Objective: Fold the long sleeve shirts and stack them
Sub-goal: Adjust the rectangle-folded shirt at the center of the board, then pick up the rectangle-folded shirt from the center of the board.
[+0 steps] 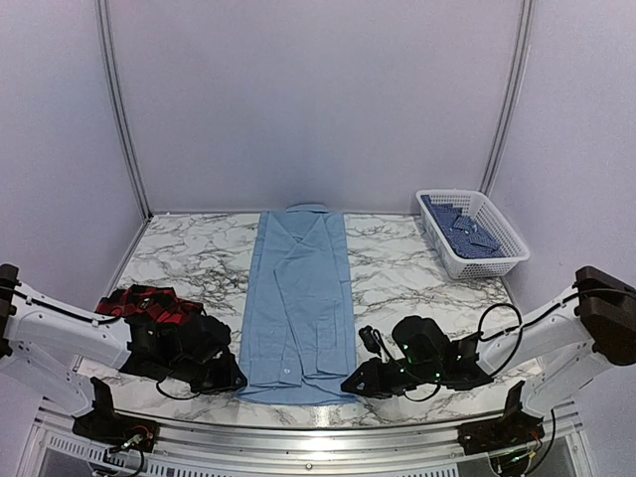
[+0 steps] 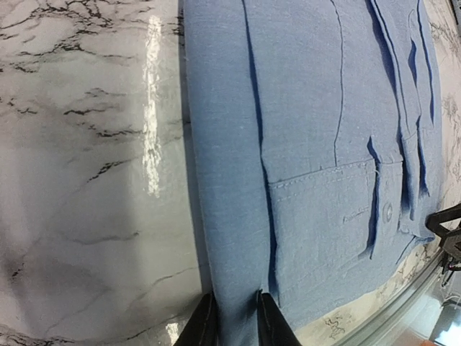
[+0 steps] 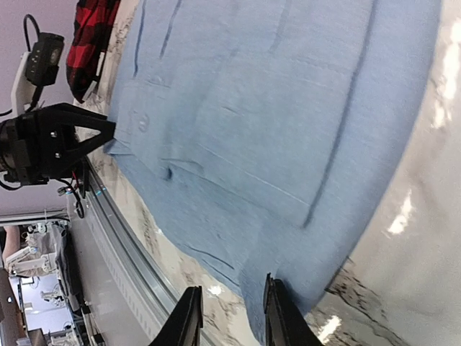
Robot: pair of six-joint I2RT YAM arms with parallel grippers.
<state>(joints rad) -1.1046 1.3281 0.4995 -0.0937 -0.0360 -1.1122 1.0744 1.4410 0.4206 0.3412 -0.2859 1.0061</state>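
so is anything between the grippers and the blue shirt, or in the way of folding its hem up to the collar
Nothing visible. The left gripper and right gripper are at the light blue shirt's near hem corners. The plaid shirt lies off to its left, the basket far right, both apart from it.

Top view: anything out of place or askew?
The red-and-black plaid shirt lies crumpled at the near left, partly under the left arm, not folded. The light blue shirt lies flat and straight. Nothing else stands out.
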